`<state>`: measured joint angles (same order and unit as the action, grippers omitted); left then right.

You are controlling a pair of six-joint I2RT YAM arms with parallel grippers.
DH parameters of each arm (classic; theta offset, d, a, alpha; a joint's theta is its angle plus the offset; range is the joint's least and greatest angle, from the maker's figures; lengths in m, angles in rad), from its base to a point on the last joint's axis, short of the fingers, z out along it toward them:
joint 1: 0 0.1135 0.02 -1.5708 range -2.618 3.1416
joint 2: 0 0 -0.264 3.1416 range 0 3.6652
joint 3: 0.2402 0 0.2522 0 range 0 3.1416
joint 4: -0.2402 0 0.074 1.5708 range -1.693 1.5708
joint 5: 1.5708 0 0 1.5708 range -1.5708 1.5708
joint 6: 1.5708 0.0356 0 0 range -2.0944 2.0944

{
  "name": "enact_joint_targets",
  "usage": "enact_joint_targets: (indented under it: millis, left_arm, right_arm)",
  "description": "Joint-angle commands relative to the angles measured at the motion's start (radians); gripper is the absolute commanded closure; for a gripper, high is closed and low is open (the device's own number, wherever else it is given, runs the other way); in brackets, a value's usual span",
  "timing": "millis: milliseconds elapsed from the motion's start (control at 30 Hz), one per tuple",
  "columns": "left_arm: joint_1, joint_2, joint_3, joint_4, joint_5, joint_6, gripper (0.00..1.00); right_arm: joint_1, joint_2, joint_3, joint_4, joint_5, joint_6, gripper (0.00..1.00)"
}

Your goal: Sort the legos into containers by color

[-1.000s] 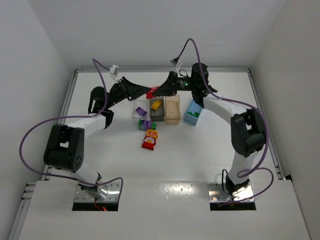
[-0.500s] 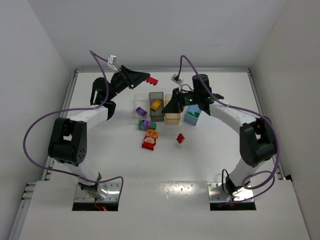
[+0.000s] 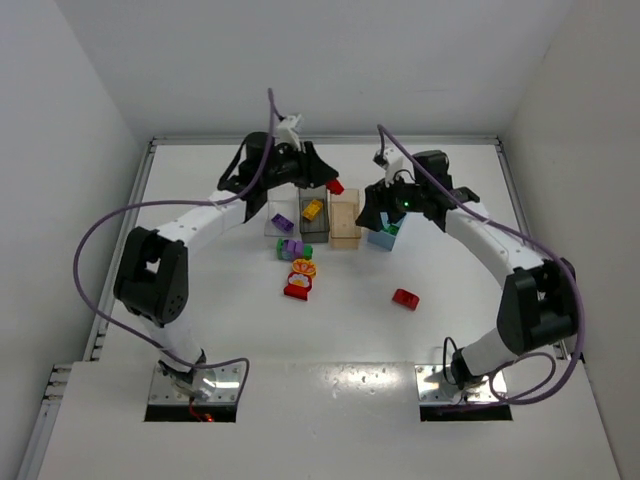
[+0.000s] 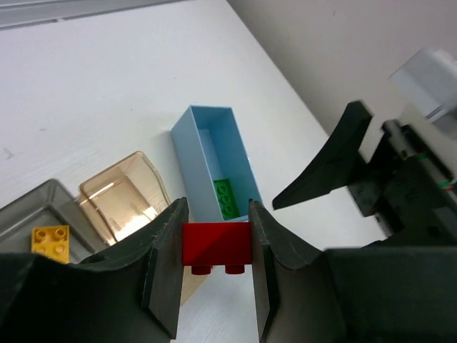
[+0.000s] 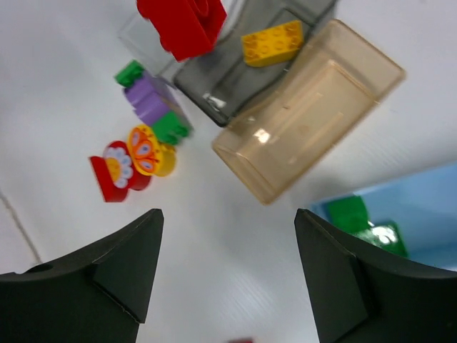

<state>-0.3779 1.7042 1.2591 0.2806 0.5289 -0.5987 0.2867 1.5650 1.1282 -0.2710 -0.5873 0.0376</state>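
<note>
red lego [image 4: 216, 246] | rectangular, two studs showing | clamped in left end effector [image 4: 214, 232]

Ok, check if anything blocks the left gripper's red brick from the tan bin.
Nothing visible does: the red brick in the left gripper hangs beside the empty tan bin; the right gripper stands off by the blue bin.

I see a white tabletop [image 3: 250, 330] boxed in by plain white walls: a back wall [image 3: 320, 70], a left wall [image 3: 50, 150] and a right wall [image 3: 590, 150]. A metal rail [image 3: 128, 215] edges the tabletop's left side. The light is even, with soft glare on the glossy near panel [image 3: 340, 380].
</note>
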Motion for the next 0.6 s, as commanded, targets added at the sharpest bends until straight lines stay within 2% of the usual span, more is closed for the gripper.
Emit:
enact_joint_targets:
  millis: [0, 133, 300, 367, 467, 500, 567]
  left_arm:
    - [-0.061, 0.078, 0.109, -0.182, -0.081, 0.209, 1.0]
    - [-0.111, 0.168, 0.2, -0.257, -0.128, 0.244, 1.0]
    - [-0.151, 0.23, 0.267, -0.32, -0.202, 0.281, 1.0]
    - [-0.161, 0.261, 0.278, -0.331, -0.202, 0.292, 0.96]
    - [-0.17, 0.291, 0.301, -0.342, -0.202, 0.28, 0.73]
    - [-0.17, 0.307, 0.31, -0.342, -0.193, 0.28, 0.59]
    - [-0.17, 0.316, 0.319, -0.342, -0.193, 0.28, 0.46]
  right_arm:
    - [-0.026, -0.083, -0.021, -0.098, 0.15, -0.105, 0.25]
    - [-0.035, -0.117, -0.067, -0.235, 0.159, -0.269, 0.25]
    - [-0.035, -0.175, -0.148, -0.324, 0.187, -0.404, 0.25]
    - [-0.035, -0.186, -0.169, -0.365, 0.187, -0.471, 0.25]
    - [-0.024, -0.186, -0.208, -0.411, 0.196, -0.537, 0.25]
    - [-0.024, -0.186, -0.225, -0.412, 0.208, -0.548, 0.25]
    - [-0.024, -0.186, -0.24, -0.421, 0.219, -0.57, 0.25]
